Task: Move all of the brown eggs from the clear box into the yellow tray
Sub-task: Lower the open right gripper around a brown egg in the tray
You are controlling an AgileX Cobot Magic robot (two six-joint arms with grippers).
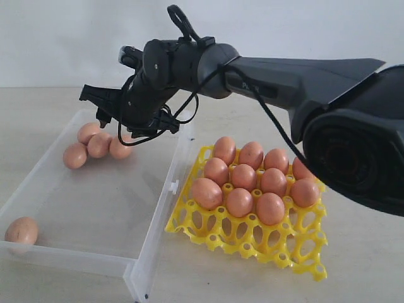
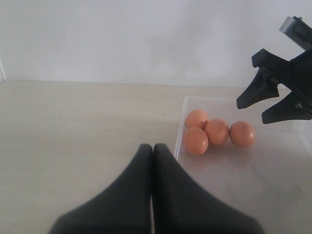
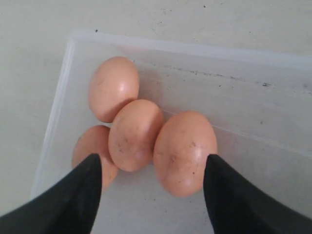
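Black fingers [image 3: 73, 195] of the right end effector [image 3: 151, 163] stand wide apart and hold nothing. They hang right over four eggs [image 3: 136, 134] bunched in the far corner of the box [image 1: 158, 233]. Two eggs show in the gap, long way pointing ahead. The left end effector [image 2: 152, 148] is closed tight, farther off over the bench [image 2: 73, 146].

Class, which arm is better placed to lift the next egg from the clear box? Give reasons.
Right: the right claw, open, hangs over the four clustered eggs in the box; the left claw is shut, farther back.
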